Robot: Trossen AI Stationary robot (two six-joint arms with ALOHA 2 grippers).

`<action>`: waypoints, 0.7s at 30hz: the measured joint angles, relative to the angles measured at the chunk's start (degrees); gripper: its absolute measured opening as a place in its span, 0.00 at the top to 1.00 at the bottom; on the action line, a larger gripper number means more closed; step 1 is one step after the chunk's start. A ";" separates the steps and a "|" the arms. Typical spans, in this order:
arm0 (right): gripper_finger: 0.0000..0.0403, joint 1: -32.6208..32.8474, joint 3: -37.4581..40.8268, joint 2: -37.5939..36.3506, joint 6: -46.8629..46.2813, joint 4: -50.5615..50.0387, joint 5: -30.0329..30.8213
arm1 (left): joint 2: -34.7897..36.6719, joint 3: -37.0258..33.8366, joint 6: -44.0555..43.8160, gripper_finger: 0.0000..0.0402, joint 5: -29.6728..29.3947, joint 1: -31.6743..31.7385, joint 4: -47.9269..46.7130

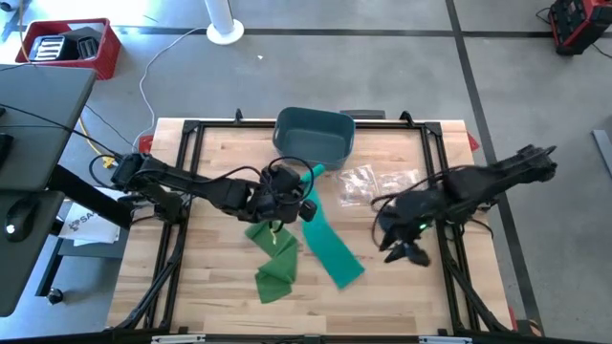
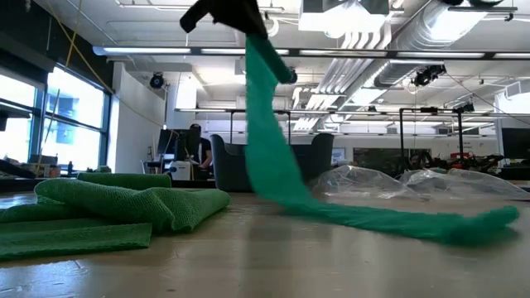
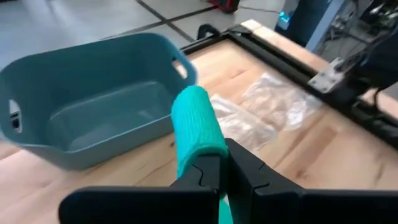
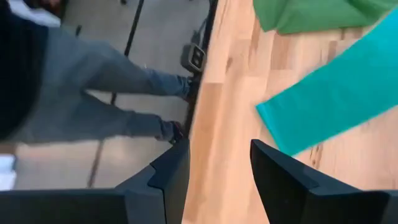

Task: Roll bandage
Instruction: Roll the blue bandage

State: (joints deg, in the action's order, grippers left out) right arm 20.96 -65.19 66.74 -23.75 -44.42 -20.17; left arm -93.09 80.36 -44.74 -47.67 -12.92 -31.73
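A teal bandage (image 1: 325, 234) runs from my left gripper (image 1: 298, 196) down to the table, where its lower length and free end (image 1: 349, 272) lie flat toward the near edge. In the low view the bandage (image 2: 269, 141) hangs from the gripper at the top and trails along the wood. My left gripper is shut on it above the table's middle. My right gripper (image 1: 406, 253) is open and empty at the right, well above the wood; in its wrist view its fingers (image 4: 217, 168) stand apart beside the bandage's free end (image 4: 336, 99). My left gripper pinches the bandage near its upper end (image 3: 200, 146) between its two fingers (image 3: 249, 171). The short end above the fingers curls over in a fold (image 3: 193, 109). The held part is lifted clear; the rest hangs slanting below the fingers, and its lower length lies on the table.
A crumpled green cloth (image 1: 273, 258) lies at the near left of the bandage. A blue-grey bin (image 1: 316, 134) stands at the far edge. Clear plastic bags (image 1: 378, 182) lie at the far right. A person's legs (image 4: 93, 74) show beyond the table's edge.
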 joint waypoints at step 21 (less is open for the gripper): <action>0.60 0.95 18.31 30.35 25.26 37.36 5.57 | 1.19 -10.37 4.49 1.00 12.97 2.55 7.93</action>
State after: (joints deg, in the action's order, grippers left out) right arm 21.91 -46.87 97.09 1.51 -7.06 -14.60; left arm -91.90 70.00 -40.25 -34.70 -10.37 -23.80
